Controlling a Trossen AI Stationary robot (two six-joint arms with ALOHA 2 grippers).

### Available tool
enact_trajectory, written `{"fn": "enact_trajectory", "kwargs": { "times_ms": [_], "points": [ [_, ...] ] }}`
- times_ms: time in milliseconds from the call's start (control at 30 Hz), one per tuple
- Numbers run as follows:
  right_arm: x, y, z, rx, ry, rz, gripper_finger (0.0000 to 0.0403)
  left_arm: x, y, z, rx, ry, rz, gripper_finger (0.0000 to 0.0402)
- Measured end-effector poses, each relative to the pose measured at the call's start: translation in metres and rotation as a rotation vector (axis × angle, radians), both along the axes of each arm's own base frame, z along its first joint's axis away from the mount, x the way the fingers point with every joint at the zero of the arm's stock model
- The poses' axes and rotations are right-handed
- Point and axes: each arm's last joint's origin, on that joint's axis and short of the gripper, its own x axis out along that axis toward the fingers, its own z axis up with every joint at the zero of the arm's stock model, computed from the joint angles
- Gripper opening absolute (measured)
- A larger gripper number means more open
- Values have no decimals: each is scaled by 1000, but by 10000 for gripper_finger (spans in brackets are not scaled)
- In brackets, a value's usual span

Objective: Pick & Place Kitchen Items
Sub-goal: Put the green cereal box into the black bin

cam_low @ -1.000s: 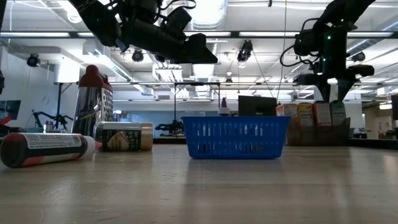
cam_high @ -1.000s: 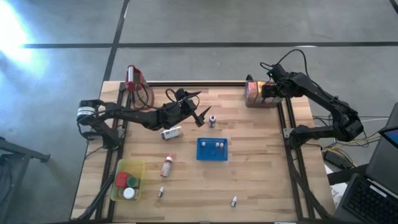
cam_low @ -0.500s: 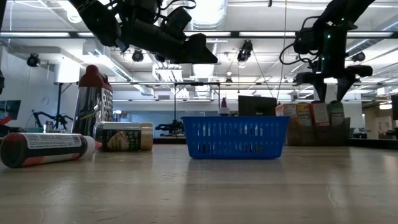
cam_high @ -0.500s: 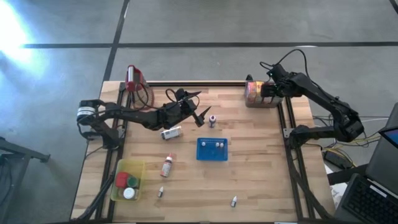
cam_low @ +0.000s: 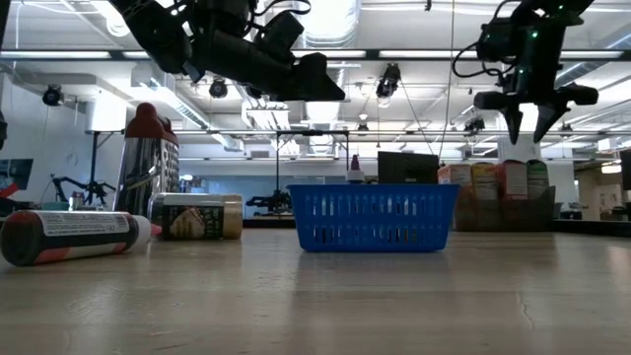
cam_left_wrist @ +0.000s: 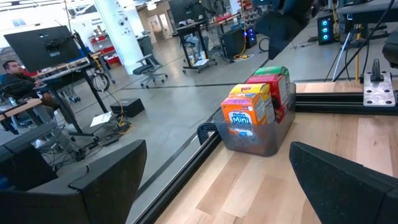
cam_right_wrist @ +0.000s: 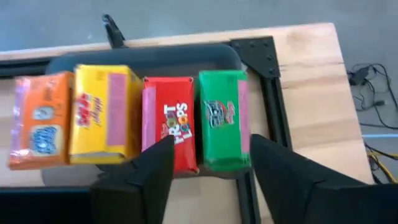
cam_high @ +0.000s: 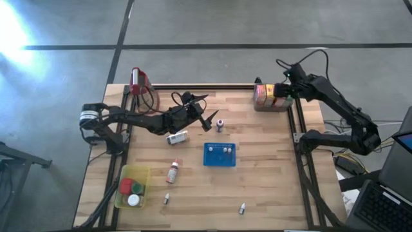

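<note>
At the tabletop's (cam_high: pixel 270 161) upper right, the right pincer (cam_right_wrist: pixel 208 163) hangs released above four cartons (cam_right_wrist: pixel 130 118); the left pincer (cam_high: pixel 207 111) gapes mid-table.

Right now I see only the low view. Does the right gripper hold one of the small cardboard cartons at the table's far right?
Observer: No. The right gripper hangs open and empty above them.
Operator: Which carton lies under it?
Observer: Mostly the green cardboard carton; the red cardboard carton is next to it.
Operator: How many cartons are there?
Observer: Four in one row inside a grey bin: the orange carton, the yellow carton, then red and green.
</note>
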Motion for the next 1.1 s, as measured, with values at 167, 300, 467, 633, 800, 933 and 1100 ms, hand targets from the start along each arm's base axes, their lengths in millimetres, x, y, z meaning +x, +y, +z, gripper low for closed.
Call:
{"fn": "enact_trajectory", "kwargs": {
  "times_ms": [167,300,467,633,800,933,1100],
  "points": [
    [-2,2,-3,15,25,-9,92,0,0,0,0,0,0,399],
    [0,-1,-7,26,33,-7,19,0,0,0,0,0,0,399],
    [2,-5,-14,53,52,-9,9,0,0,0,0,0,0,399],
    [4,-10,-17,42,48,-19,8,0,0,0,0,0,0,399],
    [0,-13,-17,37,50,-59,8,0,0,0,4,4,0,399],
    [-2,-14,-18,51,31,-68,8,0,0,0,5,4,0,399],
    [-4,-15,-23,79,13,-91,8,0,0,0,5,4,0,399]
  ]
}}
